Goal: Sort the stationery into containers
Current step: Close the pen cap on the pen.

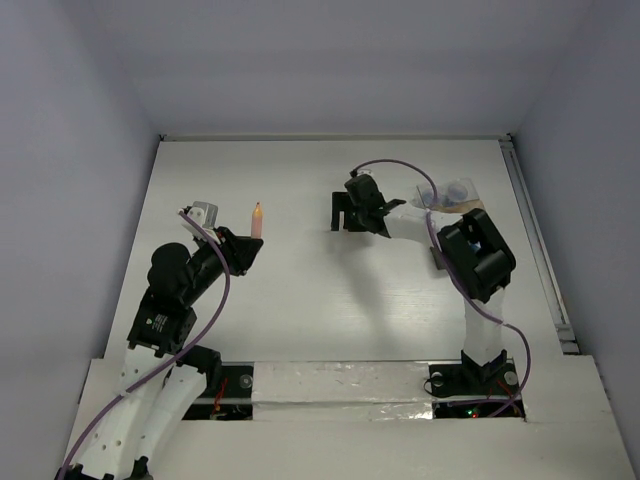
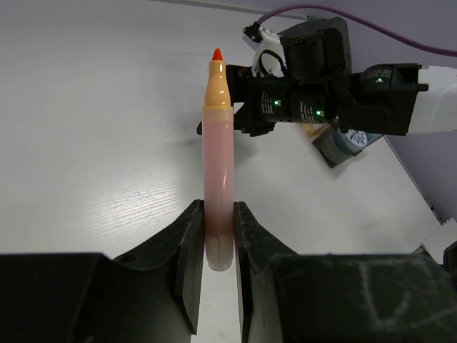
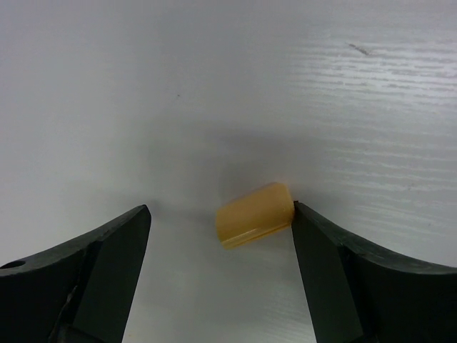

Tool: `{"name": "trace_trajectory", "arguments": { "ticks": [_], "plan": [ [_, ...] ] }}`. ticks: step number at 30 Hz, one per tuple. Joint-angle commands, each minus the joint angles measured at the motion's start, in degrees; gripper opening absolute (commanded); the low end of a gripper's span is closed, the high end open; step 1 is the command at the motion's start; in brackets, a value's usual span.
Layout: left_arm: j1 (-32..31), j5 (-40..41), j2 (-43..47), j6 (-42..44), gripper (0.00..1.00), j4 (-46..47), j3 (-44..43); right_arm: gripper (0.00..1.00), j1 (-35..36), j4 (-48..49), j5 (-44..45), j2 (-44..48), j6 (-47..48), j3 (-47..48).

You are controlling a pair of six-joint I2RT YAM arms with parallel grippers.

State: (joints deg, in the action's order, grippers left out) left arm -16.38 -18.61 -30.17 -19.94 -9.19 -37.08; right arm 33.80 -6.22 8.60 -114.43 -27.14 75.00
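Note:
My left gripper (image 1: 250,243) is shut on the lower end of an orange-red pen (image 1: 257,219) and holds it above the table at the left. In the left wrist view the pen (image 2: 218,143) points away from me, its red tip far, clamped between both fingers (image 2: 187,243). My right gripper (image 3: 221,210) is open and low over the table, at the centre back in the top view (image 1: 342,212). A small yellow-orange piece (image 3: 255,215) lies between its jaws, touching the right finger (image 3: 314,236). The containers (image 1: 456,194) sit at the back right, partly hidden by the right arm.
The right arm (image 2: 321,100) shows in the left wrist view, with a container holding a blue-and-white tape roll (image 2: 351,141) behind it. A rail (image 1: 535,250) runs along the table's right edge. Walls enclose the table at the back and sides.

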Motion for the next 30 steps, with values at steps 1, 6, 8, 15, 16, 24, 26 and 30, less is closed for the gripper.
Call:
{"name": "trace_trajectory", "arguments": {
  "ticks": [1, 6, 8, 15, 16, 24, 26, 30],
  "plan": [
    [0.21, 0.06, 0.64, 0.87, 0.00, 2.69, -0.71, 0.83, -0.75, -3.45, 0.63, -1.58, 2.70, 3.92],
    [0.21, -0.02, 0.64, 0.79, 0.00, 2.69, -0.71, 0.66, -0.75, -4.07, 0.54, -1.94, 2.88, 4.36],
    [0.21, -0.02, 0.73, 0.87, 0.00, 2.69, -0.71, 0.60, -0.75, -4.68, 0.28, -2.11, 2.88, 4.97],
    [0.21, -0.02, 0.73, 0.78, 0.00, 2.69, -0.71, 0.59, -0.75, -4.77, -2.44, -2.72, 4.89, 6.38],
    [0.21, -0.02, 0.64, 0.78, 0.00, 2.69, -0.63, 0.61, -0.75, -4.94, -3.14, -3.07, 5.86, 6.91],
    [0.21, 0.16, 0.73, 0.78, 0.00, 2.69, -0.62, 0.90, -0.75, -7.14, -1.41, 0.07, 7.10, 8.06],
    [0.21, -0.02, 0.73, 0.70, 0.00, 2.69, -0.62, 0.90, -0.75, -7.05, -0.52, 1.84, 5.26, 6.04],
    [0.21, -0.11, 0.73, 0.78, 0.00, 2.77, -0.62, 0.89, -0.75, -6.70, -0.77, 4.57, 2.97, 2.96]
  ]
}}
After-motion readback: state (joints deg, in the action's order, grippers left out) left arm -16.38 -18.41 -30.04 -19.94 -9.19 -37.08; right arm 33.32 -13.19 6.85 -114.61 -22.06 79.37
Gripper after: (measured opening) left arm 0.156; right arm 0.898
